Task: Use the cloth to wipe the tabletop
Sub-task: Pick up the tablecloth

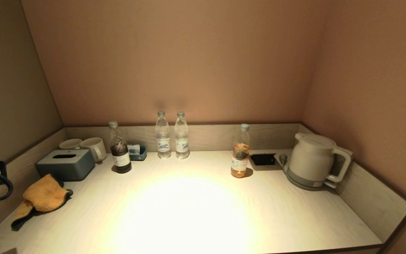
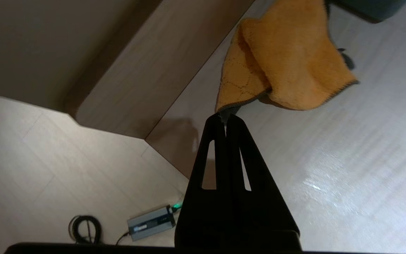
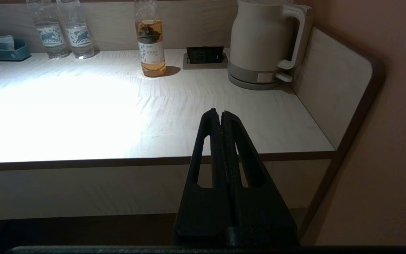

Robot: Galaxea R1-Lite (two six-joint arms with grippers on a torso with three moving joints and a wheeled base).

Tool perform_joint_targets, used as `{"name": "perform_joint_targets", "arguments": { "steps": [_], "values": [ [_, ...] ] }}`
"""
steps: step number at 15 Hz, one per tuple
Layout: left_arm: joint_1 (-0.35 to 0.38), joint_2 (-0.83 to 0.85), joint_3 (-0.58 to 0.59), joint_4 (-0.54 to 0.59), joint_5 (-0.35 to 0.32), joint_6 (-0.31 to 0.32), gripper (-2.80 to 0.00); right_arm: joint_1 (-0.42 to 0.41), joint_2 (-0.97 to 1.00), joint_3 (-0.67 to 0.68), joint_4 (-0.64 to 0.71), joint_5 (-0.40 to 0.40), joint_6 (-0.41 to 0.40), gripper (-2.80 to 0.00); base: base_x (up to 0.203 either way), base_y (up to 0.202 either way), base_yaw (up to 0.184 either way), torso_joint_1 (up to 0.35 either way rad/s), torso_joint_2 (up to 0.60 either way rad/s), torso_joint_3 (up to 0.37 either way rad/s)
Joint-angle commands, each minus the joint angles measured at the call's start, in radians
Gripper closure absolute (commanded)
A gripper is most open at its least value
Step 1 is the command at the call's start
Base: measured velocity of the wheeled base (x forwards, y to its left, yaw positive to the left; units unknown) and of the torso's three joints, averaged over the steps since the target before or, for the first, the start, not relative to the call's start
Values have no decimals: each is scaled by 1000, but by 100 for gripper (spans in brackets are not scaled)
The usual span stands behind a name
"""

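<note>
- We count four bottles: two clear water bottles [image 1: 162, 135] [image 1: 181, 135], one dark-drink bottle [image 1: 120, 148], one amber-drink bottle [image 1: 240, 151].
- Two mugs [image 1: 70, 143] [image 1: 94, 148].
- One tissue box [image 1: 65, 163].
- One kettle [image 1: 312, 159].
- One cloth [image 1: 41, 197].
- One small teal tray [image 1: 138, 153].

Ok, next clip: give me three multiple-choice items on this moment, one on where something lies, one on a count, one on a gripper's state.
1. Where does the cloth lie on the tabletop?
A. Beside the kettle
B. At its left side, in front of the tissue box
C. Between the two clear bottles

2. How many bottles stand on the tabletop?
A. Two
B. Three
C. Four

3. How is the left gripper?
A. Shut, holding nothing
B. Shut on the cloth
C. Wide open

Key: 1 B, the head view shows the cloth at the left rim, nearer than the box. 2 C, one dark, two clear, one amber. 3 A, its fingers meet short of the cloth's corner.
</note>
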Motion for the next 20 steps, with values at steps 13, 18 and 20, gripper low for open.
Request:
{"name": "perform_joint_targets", "arguments": {
  "steps": [13,18,20],
  "values": [
    [99,444,-198,-154,-319,-17,0,0,0,0,-1,0,0,0,0,0,0,0,0,0],
    [119,448,-201,-163,-320,-17,0,0,0,0,-1,2,0,0,0,0,0,0,0,0],
    [123,455,-200,-172,-320,-17,0,0,0,0,-1,0,0,0,0,0,0,0,0,0]
  ]
}}
